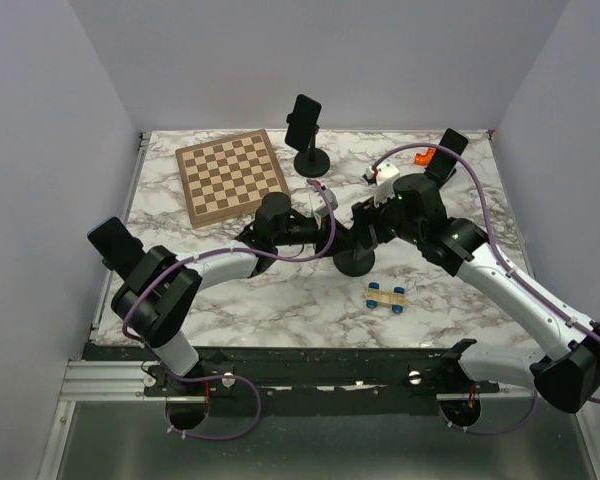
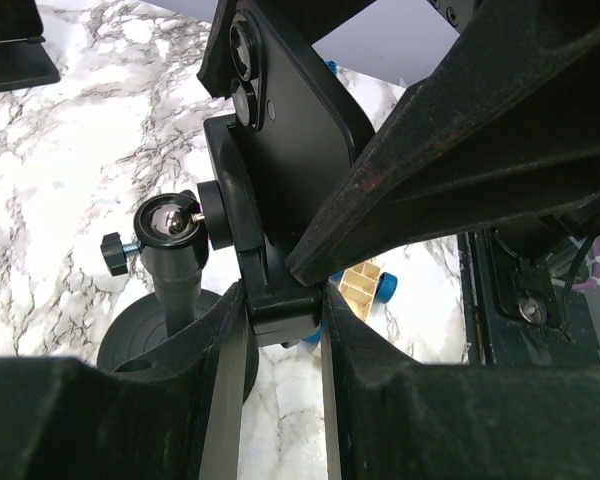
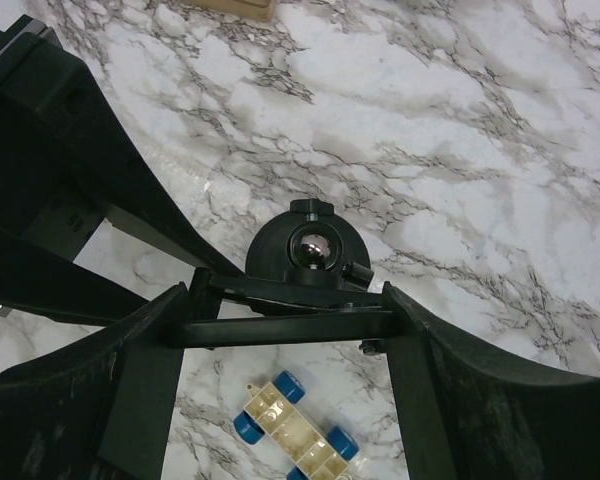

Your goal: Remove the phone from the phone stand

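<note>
while the phone stand [image 2: 175, 275] is clamped by the left end effector [image 2: 285, 325], the phone [image 2: 290, 150] is seated in it. the phone is gripped by the right end effector [image 3: 290, 322].

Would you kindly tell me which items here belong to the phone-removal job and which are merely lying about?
Job: black smartphone in the black ball-joint phone stand; left gripper at the stand's clamp; right gripper on the smartphone.
Lying about: brown wooden checkerboard; wooden toy car with blue wheels; second black stand holding a phone; small orange object.
</note>
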`<state>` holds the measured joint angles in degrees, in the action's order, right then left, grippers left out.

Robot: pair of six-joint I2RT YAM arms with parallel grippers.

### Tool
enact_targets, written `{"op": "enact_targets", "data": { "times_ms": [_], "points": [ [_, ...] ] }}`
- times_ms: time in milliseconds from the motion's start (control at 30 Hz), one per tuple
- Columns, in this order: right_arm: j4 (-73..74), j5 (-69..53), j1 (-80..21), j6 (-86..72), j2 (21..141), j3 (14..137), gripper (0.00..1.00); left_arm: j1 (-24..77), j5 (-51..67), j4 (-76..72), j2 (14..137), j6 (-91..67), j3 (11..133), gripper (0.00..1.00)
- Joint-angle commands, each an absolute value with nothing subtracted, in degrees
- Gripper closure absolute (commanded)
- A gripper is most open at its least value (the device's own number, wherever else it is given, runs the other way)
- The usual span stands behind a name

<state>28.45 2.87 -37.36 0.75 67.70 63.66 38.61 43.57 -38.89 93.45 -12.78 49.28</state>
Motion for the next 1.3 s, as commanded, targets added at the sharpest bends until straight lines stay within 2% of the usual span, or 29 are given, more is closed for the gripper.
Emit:
{"op": "enact_targets", "data": {
  "times_ms": [0,567,733,900,1000,1167,1267],
  "points": [
    [30.4,-8.5,-36.7,1.8,67.1,66.3,1.0,36.7,46.1,-31.8,96.7,-11.0,49.5,1.0],
    [29.2,-18.0,-35.6,0.3,68.4,67.3,1.0,35.1,48.4,-29.8,99.6,-9.8,52.5,1.0],
    [26.7,-9.7,-35.6,-4.9,65.6,67.6,1.0,35.1,42.3,-27.6,96.6,-11.4,51.5,1.0],
    [30.8,-7.9,-35.6,-7.7,65.0,71.0,1.0,35.1,30.7,-22.7,88.8,-16.2,49.4,0.99],
    [32.8,-8.0,-35.6,-10.0,64.9,72.9,1.0,35.2,24.6,-16.8,82.2,-17.7,49.0,0.82],
    [32.3,-13.0,-35.7,-14.2,64.0,73.4,1.0,35.1,12.7,-3.1,68.8,-16.6,51.0,0.44],
    [31.0,-15.8,-35.7,-17.0,63.7,73.5,1.0,35.0,6.2,6.1,61.2,-14.8,55.4,0.11]
  ]
}}
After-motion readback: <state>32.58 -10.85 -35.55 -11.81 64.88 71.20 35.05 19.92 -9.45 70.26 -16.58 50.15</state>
